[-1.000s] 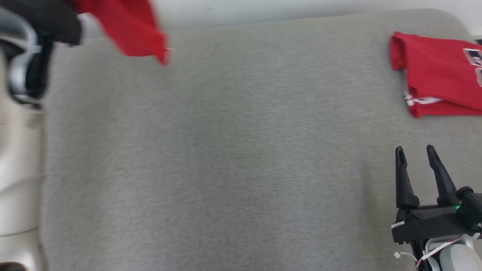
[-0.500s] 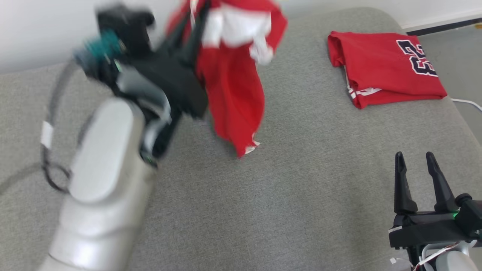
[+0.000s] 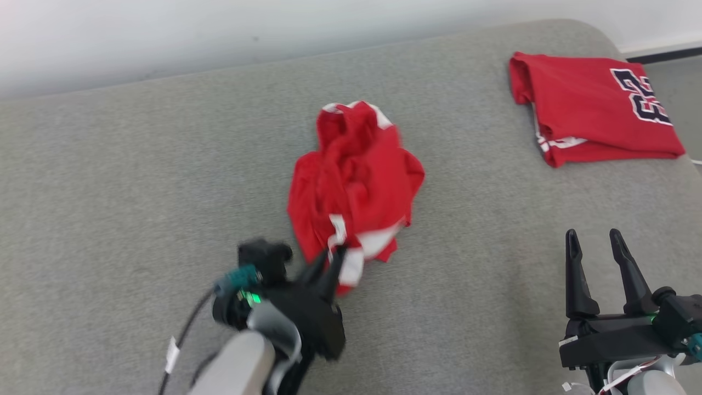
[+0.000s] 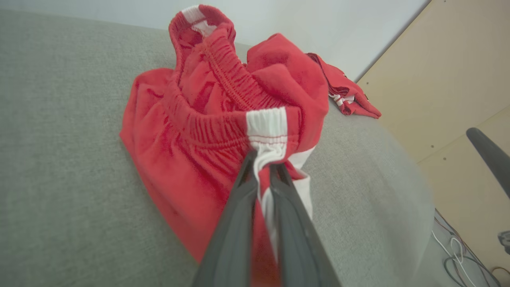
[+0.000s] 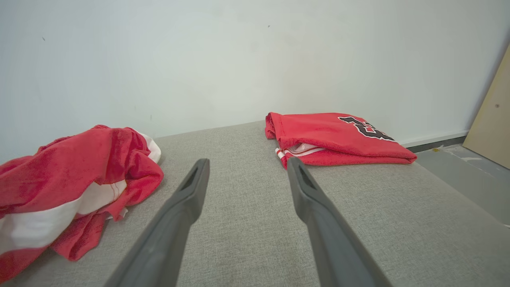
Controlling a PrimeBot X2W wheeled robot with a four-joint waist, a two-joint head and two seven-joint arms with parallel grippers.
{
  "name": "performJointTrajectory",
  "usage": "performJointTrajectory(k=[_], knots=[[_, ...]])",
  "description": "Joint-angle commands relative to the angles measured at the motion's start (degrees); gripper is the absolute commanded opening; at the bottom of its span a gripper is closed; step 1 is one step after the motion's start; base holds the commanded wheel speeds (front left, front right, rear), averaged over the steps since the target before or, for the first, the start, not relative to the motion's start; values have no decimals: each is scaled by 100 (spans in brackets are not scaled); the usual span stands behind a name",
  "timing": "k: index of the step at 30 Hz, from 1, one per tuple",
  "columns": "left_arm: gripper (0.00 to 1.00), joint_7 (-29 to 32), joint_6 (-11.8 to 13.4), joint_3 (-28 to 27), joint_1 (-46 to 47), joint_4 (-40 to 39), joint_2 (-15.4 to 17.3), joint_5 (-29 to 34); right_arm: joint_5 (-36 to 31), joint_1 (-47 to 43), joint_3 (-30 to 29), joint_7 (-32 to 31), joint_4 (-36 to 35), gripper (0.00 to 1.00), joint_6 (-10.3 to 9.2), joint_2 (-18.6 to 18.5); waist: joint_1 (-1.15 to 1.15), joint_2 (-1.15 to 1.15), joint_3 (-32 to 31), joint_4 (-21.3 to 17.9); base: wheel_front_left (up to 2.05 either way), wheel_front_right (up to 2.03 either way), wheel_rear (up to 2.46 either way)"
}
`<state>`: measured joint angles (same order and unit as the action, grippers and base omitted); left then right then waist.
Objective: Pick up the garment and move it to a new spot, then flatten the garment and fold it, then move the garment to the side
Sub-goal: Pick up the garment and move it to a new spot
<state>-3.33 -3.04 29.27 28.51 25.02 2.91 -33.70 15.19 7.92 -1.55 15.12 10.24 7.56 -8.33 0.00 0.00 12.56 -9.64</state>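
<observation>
Left pincer (image 3: 329,258) low, clamping shorts (image 3: 354,181)

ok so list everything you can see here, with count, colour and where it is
crumpled garment: one, red with white stripes, heaped mid-cushion
folded jersey: one, red with a dark number, far right corner of the cushion
cushion: one, grey fabric, under both garments
wall: one, white, behind the cushion
board: one, beige, beyond the cushion's right end
cables: a few, white and dark, on the floor by the board
left gripper: one, dark, shut on the crumpled garment's white-striped near edge
right gripper: one, dark, open and empty, over the cushion's near right
</observation>
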Motion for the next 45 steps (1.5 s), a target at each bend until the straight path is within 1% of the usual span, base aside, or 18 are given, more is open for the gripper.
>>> performJointTrajectory(k=[1,2,3,4,7,10,14,17,22,25,27,29,30,32,36,40,45], knots=[[0,-63,18,90,-159,42,2,-83,49,-30,27,1,24,100,-17,-49,0,0,-29,135,0,0,0],[14,-111,43,170,-214,66,1,-98,52,-29,35,1,26,100,-17,-59,0,0,-44,172,0,0,0],[49,-160,41,259,-251,79,-1,-115,53,-34,24,1,32,100,-17,-70,0,0,-69,213,0,0,0],[100,-226,50,321,-285,76,-4,-151,50,-41,30,1,36,100,-17,-70,0,0,-89,244,0,0,0],[100,-480,86,445,-266,2,1,-149,27,-93,20,1,36,100,-17,-77,0,0,-180,360,0,0,0],[100,-737,129,400,-201,-124,4,-132,21,-145,20,1,39,100,-17,-96,0,0,-287,484,0,0,0],[100,-977,247,176,-239,-359,222,-38,-8,-254,44,1,24,100,-17,-89,0,0,-425,638,0,0,0],[100,-1103,346,-6,-375,-573,486,135,-24,-304,64,1,18,100,-17,-105,0,0,-517,746,0,0,0],[100,-1184,597,-531,-754,-1032,909,403,-42,-376,90,1,9,100,-17,-125,0,0,-654,897,0,0,0],[100,-1186,708,-938,-1088,-1428,1142,702,-45,-432,110,1,-6,100,-17,-151,0,0,-728,976,0,0,0],[100,-1187,721,-1228,-1358,-1643,1140,758,-38,-461,130,1,-14,100,-17,-165,0,0,-775,1019,0,0,0],[100,-1189,714,-1481,-1608,-1836,1219,954,-36,-471,151,1,-19,100,-17,-178,0,0,-824,1058,0,0,0],[100,-1189,714,-1481,-1608,-1836,1219,954,-36,-471,151,1,-19,100,-17,-178,0,0,-824,1058,0,0,0],[100,-1189,713,-1691,-1911,-1959,1196,1049,-37,-481,169,0,-32,100,-17,-176,0,0,-861,1084,0,0,0],[100,-1189,579,-2111,-2384,-2216,1073,1216,-17,-522,202,1,-55,100,-17,-180,0,0,-926,1125,0,0,0],[100,-1190,390,-2492,-2789,-2362,898,1364,8,-607,252,1,-73,100,-17,-176,0,0,-1014,1155,0,0,0],[100,-1190,148,-2827,-3077,-2362,633,1580,-33,-792,330,1,-144,100,-17,-111,0,0,-1141,1171,0,0,0]])
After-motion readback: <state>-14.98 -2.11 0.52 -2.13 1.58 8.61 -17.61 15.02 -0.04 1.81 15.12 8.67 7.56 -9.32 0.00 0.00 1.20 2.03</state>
